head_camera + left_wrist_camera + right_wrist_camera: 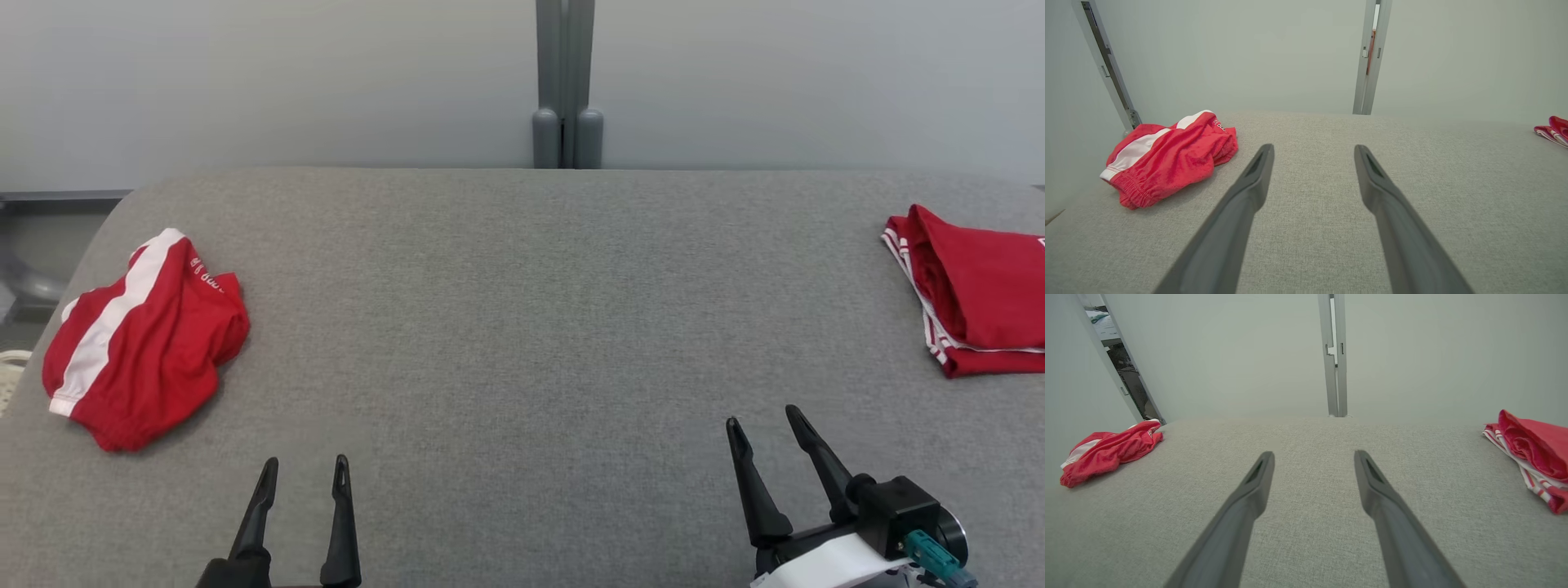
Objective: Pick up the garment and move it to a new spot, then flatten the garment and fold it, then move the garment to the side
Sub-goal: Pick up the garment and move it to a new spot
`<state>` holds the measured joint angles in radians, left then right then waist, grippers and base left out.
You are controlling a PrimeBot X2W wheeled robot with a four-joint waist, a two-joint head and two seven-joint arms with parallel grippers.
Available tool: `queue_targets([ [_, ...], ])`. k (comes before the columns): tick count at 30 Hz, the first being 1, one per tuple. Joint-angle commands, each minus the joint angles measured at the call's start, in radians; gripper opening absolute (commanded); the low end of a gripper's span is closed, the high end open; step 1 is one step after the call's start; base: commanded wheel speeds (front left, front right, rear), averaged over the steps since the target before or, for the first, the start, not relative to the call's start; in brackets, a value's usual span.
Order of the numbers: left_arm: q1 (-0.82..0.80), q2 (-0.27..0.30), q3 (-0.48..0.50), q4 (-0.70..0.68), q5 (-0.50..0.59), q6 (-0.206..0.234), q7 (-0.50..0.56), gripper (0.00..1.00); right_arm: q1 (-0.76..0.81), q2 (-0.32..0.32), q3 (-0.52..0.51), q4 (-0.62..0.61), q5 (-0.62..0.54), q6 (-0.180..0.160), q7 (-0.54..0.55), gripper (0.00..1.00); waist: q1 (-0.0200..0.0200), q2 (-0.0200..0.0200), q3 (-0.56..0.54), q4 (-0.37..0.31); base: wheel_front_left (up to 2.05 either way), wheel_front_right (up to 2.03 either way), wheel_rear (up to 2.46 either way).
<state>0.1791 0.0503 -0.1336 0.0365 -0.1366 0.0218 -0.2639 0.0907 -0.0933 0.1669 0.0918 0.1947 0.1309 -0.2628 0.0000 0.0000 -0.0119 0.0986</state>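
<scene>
Head view: the crumpled red shorts lie in a loose heap at the far left of the grey fabric-covered table, close to its rounded left corner and resting wholly on the cloth. A broad white side stripe runs along the heap's left flank, and small white lettering shows near its top edge, too small to read. In the left wrist view the same shorts sit to the left of and beyond the fingers, with a gathered elastic waistband turned toward the camera. Nothing touches them. The left gripper stands at the lower left of the table, nearest the shorts but apart from them, its two dark fingers spread wide with only bare cloth between them. The right gripper stands at the lower right, fingers likewise spread wide and holding nothing, angled slightly left. A folded red garment with thin white edge stripes lies at the far right of the table, well apart from the shorts and cut off by the frame edge; the right wrist view shows it as a layered stack. Behind the table rises a pale wall with a grey post at its centre.
</scene>
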Motion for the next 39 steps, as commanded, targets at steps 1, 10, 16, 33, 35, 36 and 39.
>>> queue_targets([
  [1, 0.003, 0.001, 0.003, -0.006, -0.009, 0.008, 0.0, 1.0, 0.007, -0.004, 0.007, -0.005, 0.006, 0.0, -0.003, 1.0, 0.0, 0.0, 0.002, 0.058, 0.0, 0.0, 0.0],
  [10, 0.014, 0.001, 0.0, -0.014, -0.014, 0.019, 0.0, 1.0, 0.008, -0.002, 0.029, -0.003, 0.009, 0.0, -0.003, 1.0, 0.0, 0.0, 0.012, 0.191, 0.0, 0.0, 0.0],
  [16, 0.013, 0.001, 0.009, -0.025, -0.022, 0.027, 0.0, 1.0, -0.009, -0.007, 0.034, -0.007, 0.009, 0.0, -0.003, 1.0, 0.0, 0.0, 0.033, 0.258, 0.0, 0.0, 0.0],
  [33, 0.001, 0.001, 0.02, -0.057, -0.034, 0.052, 0.0, 1.0, -0.021, -0.011, 0.042, -0.004, 0.006, 0.0, -0.003, 1.0, 0.0, 0.0, 0.06, 0.36, 0.0, 0.0, 0.0],
  [35, 0.002, 0.001, 0.024, -0.06, -0.037, 0.056, 0.0, 1.0, -0.026, -0.013, 0.044, -0.004, 0.006, 0.0, -0.003, 1.0, 0.0, 0.0, 0.063, 0.365, 0.0, 0.0, 0.0],
  [36, 0.002, 0.001, 0.025, -0.06, -0.037, 0.056, 0.0, 1.0, -0.028, -0.014, 0.045, -0.003, 0.006, 0.0, -0.003, 1.0, 0.0, 0.0, 0.064, 0.366, 0.0, 0.0, 0.0],
  [39, 0.002, 0.001, 0.03, -0.062, -0.039, 0.057, 0.0, 1.0, -0.031, -0.017, 0.049, -0.004, 0.008, 0.0, -0.003, 1.0, 0.0, 0.0, 0.069, 0.366, 0.0, 0.0, 0.0],
])
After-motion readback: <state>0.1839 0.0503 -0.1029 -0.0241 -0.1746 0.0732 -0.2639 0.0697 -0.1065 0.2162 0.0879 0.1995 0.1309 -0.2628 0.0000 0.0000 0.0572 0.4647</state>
